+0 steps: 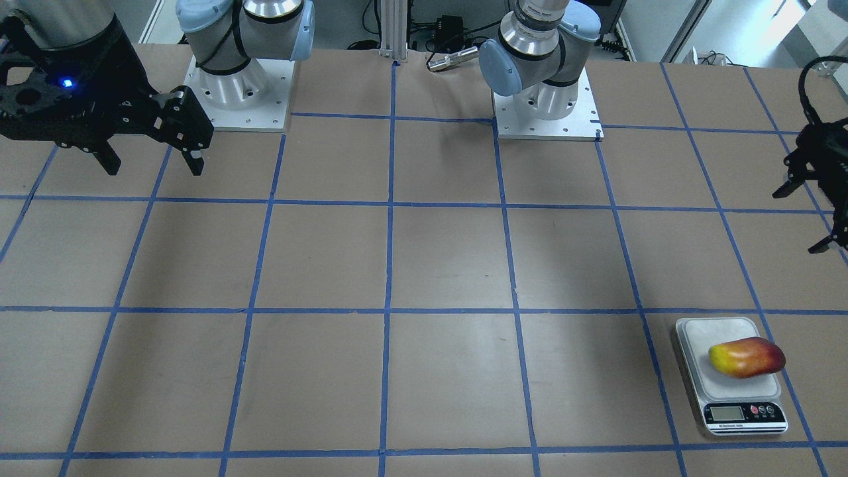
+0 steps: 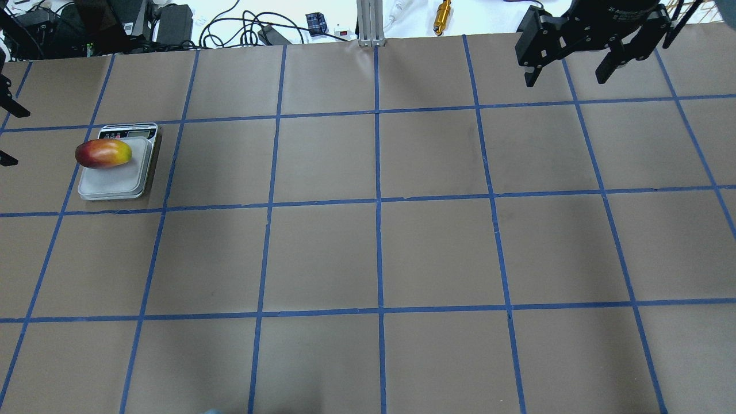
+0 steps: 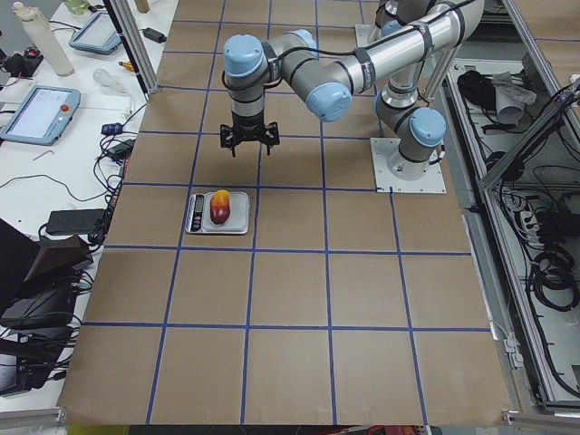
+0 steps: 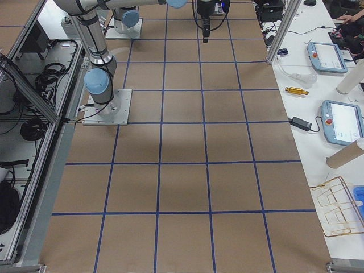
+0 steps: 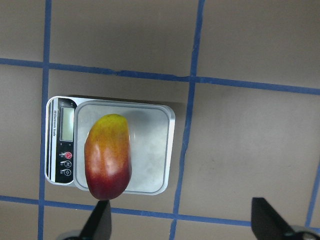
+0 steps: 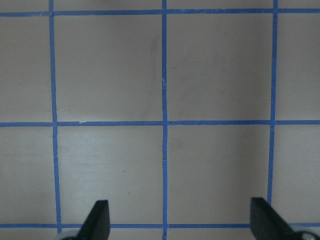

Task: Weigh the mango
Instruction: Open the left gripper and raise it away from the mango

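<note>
Well, the mango (image 1: 747, 358) lies on the scale (image 1: 712, 331); the left gripper (image 5: 183, 220) hangs open nearby, and the right gripper (image 1: 154, 165) is open too.

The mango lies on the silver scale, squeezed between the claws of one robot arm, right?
Not squeezed. The mango does lie on the scale, but the left gripper hangs open, its fingers clear of the fruit and touching nothing. The left wrist-mounted view shows this.
</note>
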`<act>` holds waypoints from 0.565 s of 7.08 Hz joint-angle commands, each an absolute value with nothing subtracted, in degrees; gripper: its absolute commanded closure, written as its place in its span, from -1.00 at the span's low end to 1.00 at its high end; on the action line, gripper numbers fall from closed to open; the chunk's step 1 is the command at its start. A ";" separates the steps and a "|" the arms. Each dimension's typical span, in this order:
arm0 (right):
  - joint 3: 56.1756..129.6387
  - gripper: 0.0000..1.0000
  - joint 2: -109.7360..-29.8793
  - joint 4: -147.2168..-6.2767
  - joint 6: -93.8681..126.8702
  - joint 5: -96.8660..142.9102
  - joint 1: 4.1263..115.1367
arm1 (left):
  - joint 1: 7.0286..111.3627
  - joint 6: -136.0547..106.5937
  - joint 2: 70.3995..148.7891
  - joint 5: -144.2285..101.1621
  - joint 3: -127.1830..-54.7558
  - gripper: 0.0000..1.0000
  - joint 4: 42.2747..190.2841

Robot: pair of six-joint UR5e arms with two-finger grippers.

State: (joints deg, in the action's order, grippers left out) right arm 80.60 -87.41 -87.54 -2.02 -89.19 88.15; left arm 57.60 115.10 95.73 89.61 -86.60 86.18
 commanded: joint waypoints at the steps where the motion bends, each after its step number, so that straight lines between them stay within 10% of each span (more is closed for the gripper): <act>1: 80.60 -1.00 -87.45 -87.54 -2.02 -89.21 88.15 | 57.74 108.86 89.94 89.91 -87.19 -1.00 93.13; 4: 80.60 -1.00 -87.36 -87.54 -2.02 -89.12 88.15 | 59.58 88.93 85.35 89.39 -89.55 -1.00 95.80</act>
State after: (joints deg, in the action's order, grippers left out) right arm 80.60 -87.38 -87.54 -2.02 -89.19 88.12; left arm 58.42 97.81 86.94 89.64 -88.67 94.88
